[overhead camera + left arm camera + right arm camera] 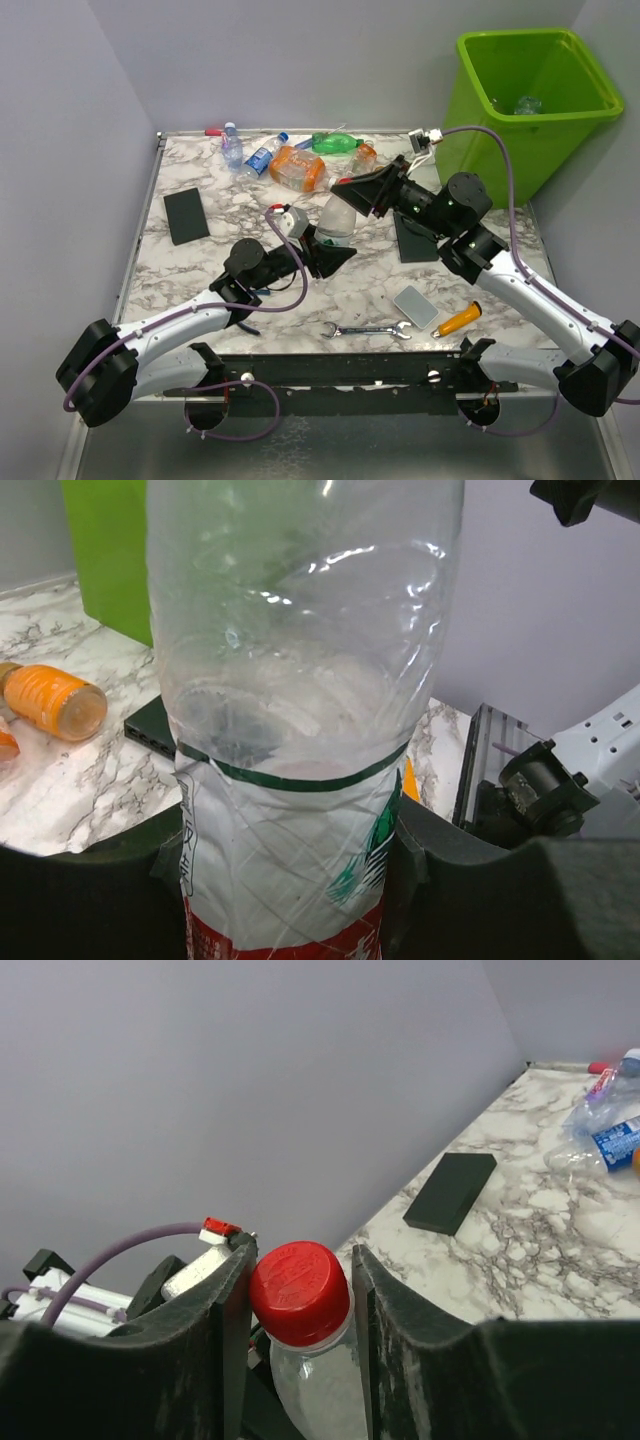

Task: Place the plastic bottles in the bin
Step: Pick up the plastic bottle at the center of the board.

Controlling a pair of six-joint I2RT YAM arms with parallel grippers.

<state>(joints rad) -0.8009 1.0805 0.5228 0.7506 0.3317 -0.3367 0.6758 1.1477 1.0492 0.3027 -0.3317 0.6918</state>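
Note:
My left gripper (325,250) is shut on the labelled lower body of a clear bottle (337,222) and holds it upright above the table's middle. In the left wrist view the bottle (300,680) fills the frame between the left gripper's (290,880) black fingers. My right gripper (345,190) straddles the bottle's red cap (300,1293). In the right wrist view the right gripper's (300,1255) one finger touches the cap and a thin gap shows at the other. Several more bottles (297,167) lie at the table's back. The lime-green bin (500,140) stands at the back right with one bottle (527,104) inside.
A black slab (186,215) lies at the left and another (415,238) under the right arm. A grey slab (415,306), an orange-handled screwdriver (457,320) and a wrench (367,330) lie near the front edge. An orange bottle (55,702) lies near the bin (105,560).

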